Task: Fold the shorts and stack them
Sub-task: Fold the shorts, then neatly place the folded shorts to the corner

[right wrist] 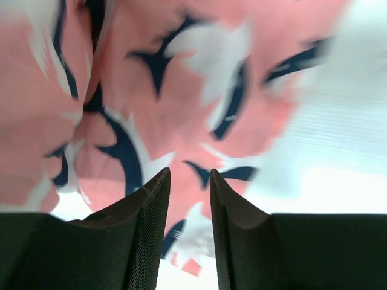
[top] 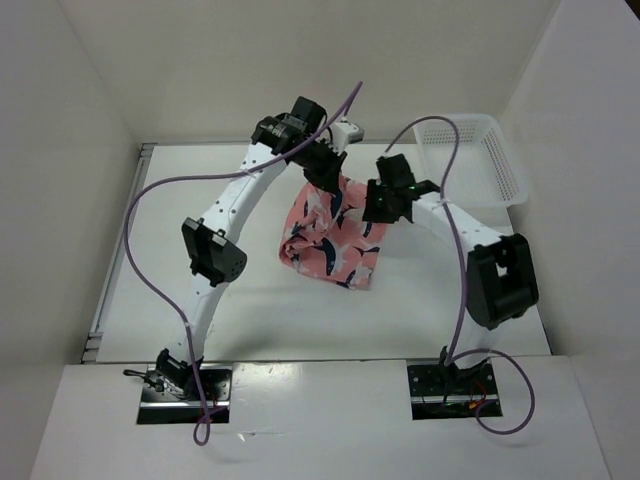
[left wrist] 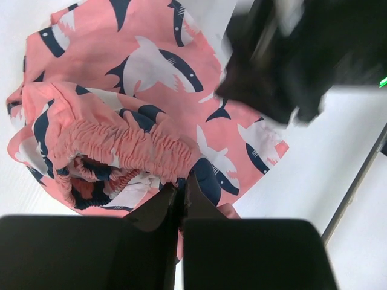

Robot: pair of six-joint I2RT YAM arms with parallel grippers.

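While the shorts (top: 330, 240) are gripped: no fold is seen finished, and nothing is stacked.
Shorts: bunched, raised by one edge, the lower part sagging onto the bench (top: 180, 250), well apart from the basket (top: 505, 175).
Left end effector (left wrist: 179, 196): closed on a pinch of the cloth, farther from the basket.
Right end effector (right wrist: 188, 176): slightly parted, nearer the basket; no grip is seen.
Remaining: spreading, folding, stacking.

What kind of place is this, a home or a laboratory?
Probably a robot test cell in a laboratory: plain white walls enclose a white table, and the left arm and right arm are bolted at its near edge.
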